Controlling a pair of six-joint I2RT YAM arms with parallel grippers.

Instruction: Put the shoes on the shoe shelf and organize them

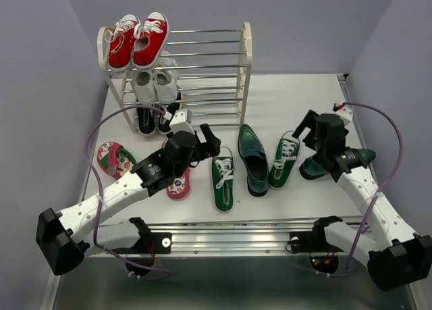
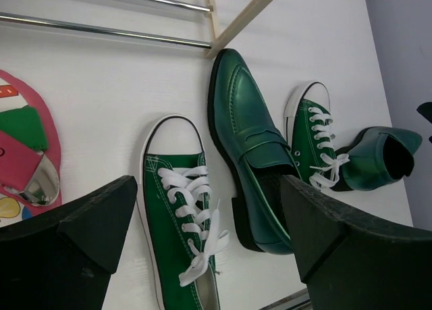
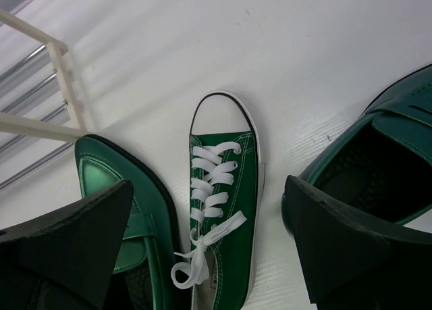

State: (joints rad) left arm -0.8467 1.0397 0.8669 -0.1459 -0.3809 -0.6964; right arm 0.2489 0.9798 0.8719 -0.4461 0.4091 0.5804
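My left gripper (image 2: 209, 188) gapes wide, holding nothing, one green sneaker (image 2: 179, 236) directly under it. My right gripper (image 3: 208, 192), equally spread and empty, hangs over the other sneaker (image 3: 226, 155). Loafers (image 1: 253, 158) and flip-flops (image 1: 115, 158) lie alongside on the surface (image 1: 304, 107); I judge the shoe shelf (image 1: 246, 60) awaits all three pairs.

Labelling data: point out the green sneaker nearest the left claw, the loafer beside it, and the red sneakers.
Green sneaker (image 2: 170, 163), left wrist view, canvas vamp.
Loafer (image 2: 246, 114), left wrist view, glossy toe.
Red sneakers (image 1: 148, 48), top external view, red upper.
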